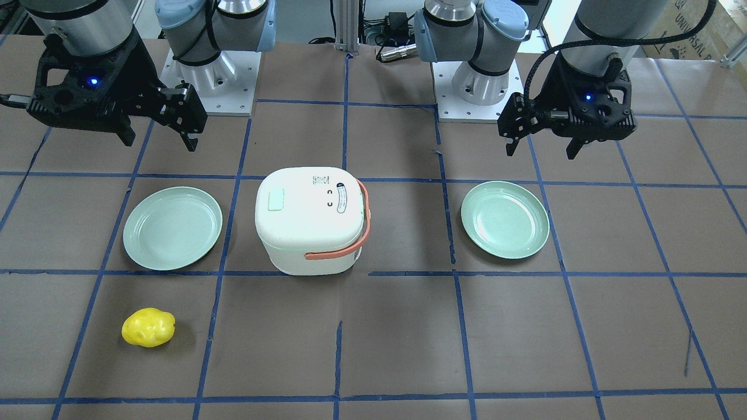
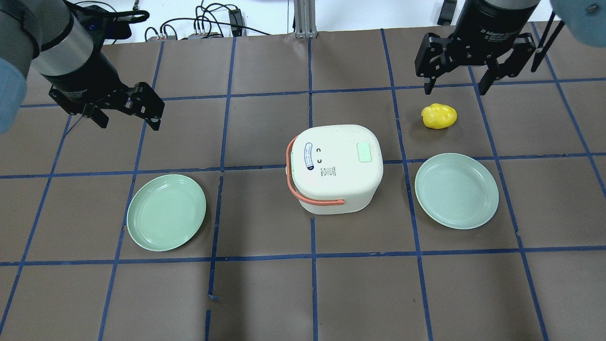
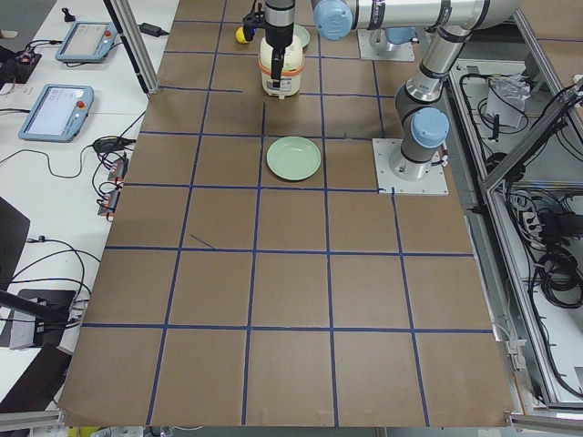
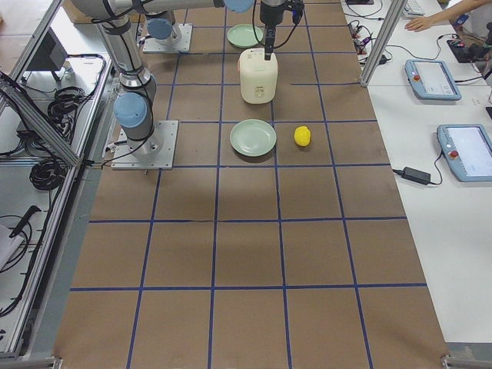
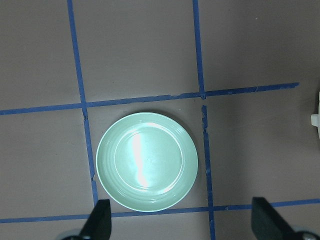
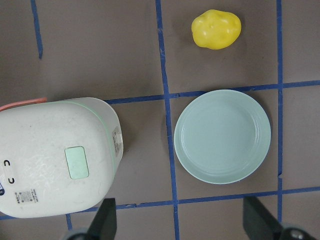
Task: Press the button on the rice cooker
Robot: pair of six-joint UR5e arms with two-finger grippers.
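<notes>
The white rice cooker (image 2: 334,175) with an orange handle stands mid-table, lid shut; it also shows in the front view (image 1: 309,233) and the right wrist view (image 6: 45,145). Its pale green button (image 2: 364,152) sits on the lid top and also shows in the front view (image 1: 275,199) and the right wrist view (image 6: 76,162). My left gripper (image 2: 128,121) is open and empty, hovering far to the cooker's left, above a green plate (image 5: 147,161). My right gripper (image 2: 455,89) is open and empty, hovering beyond the cooker's right side.
Two pale green plates lie on either side of the cooker, one on the left (image 2: 166,211) and one on the right (image 2: 457,190). A yellow potato-like object (image 2: 439,116) lies below the right gripper. Blue tape lines grid the brown table.
</notes>
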